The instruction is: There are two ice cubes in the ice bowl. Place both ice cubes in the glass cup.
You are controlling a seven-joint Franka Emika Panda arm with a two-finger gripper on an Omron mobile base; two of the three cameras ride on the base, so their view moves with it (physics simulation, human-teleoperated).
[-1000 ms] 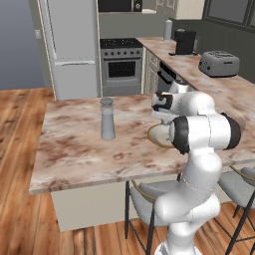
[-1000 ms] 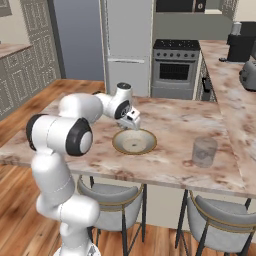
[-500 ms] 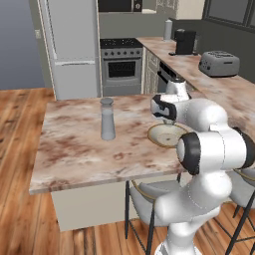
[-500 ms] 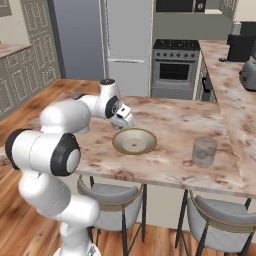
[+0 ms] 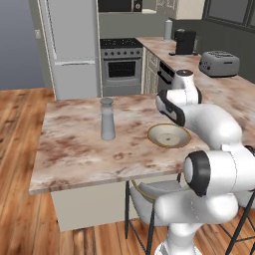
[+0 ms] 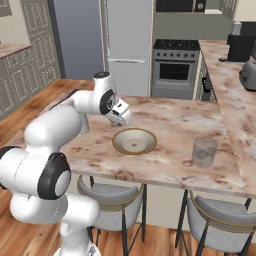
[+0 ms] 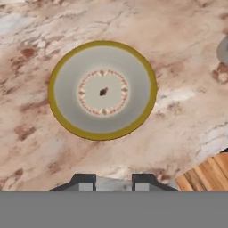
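The ice bowl (image 7: 54, 91), beige inside with a golden rim, lies on the marble counter with no cube visible in it. It also shows as ice bowl (image 6: 118, 145) and ice bowl (image 5: 152, 131). My gripper (image 6: 126, 120) hovers just above the bowl's far-left rim. In the hand view the gripper (image 7: 112, 182) is shut on a small pale ice cube (image 7: 114, 185) between its dark fingertips. The glass cup (image 6: 204, 152) stands to the bowl's right, seen as a glass cup (image 5: 107, 122) from the other side. The glass carafe's edge is at the hand view's right.
The marble island counter (image 6: 170, 125) ends close to the bowl, with wooden floor (image 7: 209, 176) beyond its edge. Stools (image 6: 220, 220) stand under the near side. A fridge (image 5: 69, 45), oven (image 5: 122, 67), toaster (image 5: 219, 63) and coffee machine (image 5: 184, 42) line the back.
The arm's elbow and upper links have swung round. The hand has stayed just above the bowl's rim with its jaws shut throughout.
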